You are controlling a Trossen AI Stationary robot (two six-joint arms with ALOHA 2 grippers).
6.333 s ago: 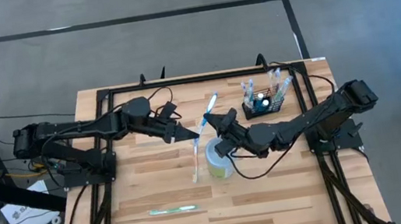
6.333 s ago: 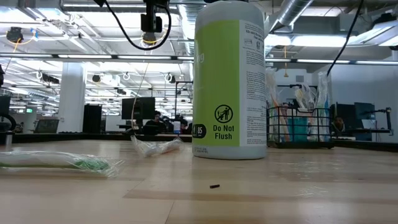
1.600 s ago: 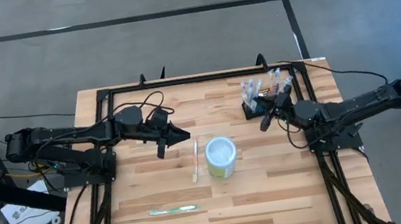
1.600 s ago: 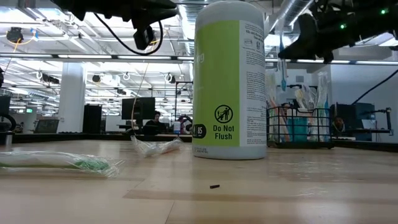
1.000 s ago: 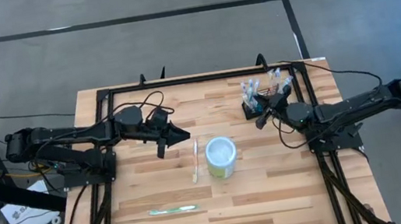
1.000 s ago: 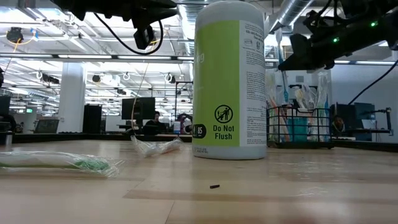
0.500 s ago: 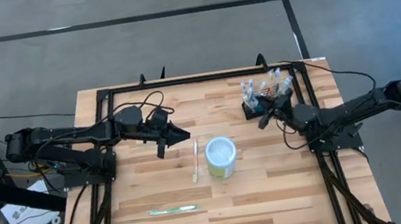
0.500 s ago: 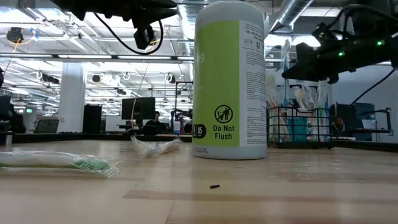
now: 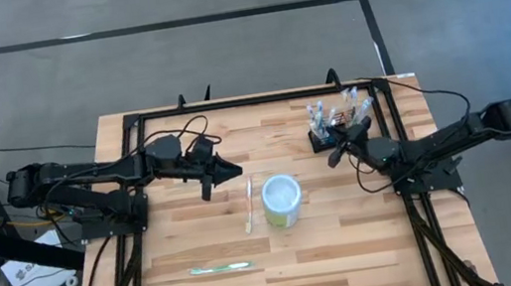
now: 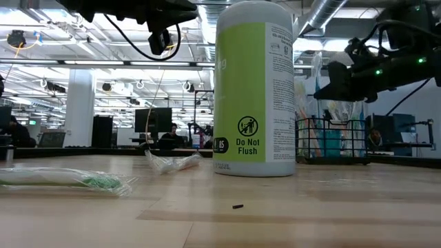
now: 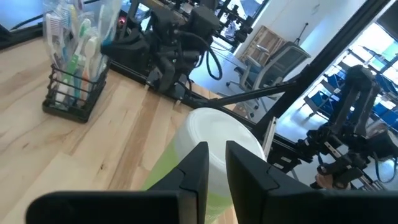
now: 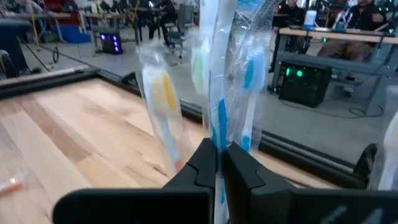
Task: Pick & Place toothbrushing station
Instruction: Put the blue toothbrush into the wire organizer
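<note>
Right wrist view shows the right tool [image 12: 219,163] clenched on a wrapped brush [image 12: 219,93] with a blue stripe, held upright among other wrapped brushes. From above, that tool [image 9: 338,147] sits at the basket [image 9: 324,137], which stands at the counter's [image 9: 351,250] far right corner, well apart from the wipes canister. The step looks like lowering the brush into the basket: the arm should keep it vertical, slide it down between its neighbours without tipping them, and let go only once the foot is inside the wire walls. The left tool [image 9: 232,173] waits over the counter near the wipes canister, narrowly parted and holding nothing. The basket's floor is hidden in the right wrist view, so whether the brush's foot is already inside cannot be told. In the low view the wipes canister blocks part of the scene.
</note>
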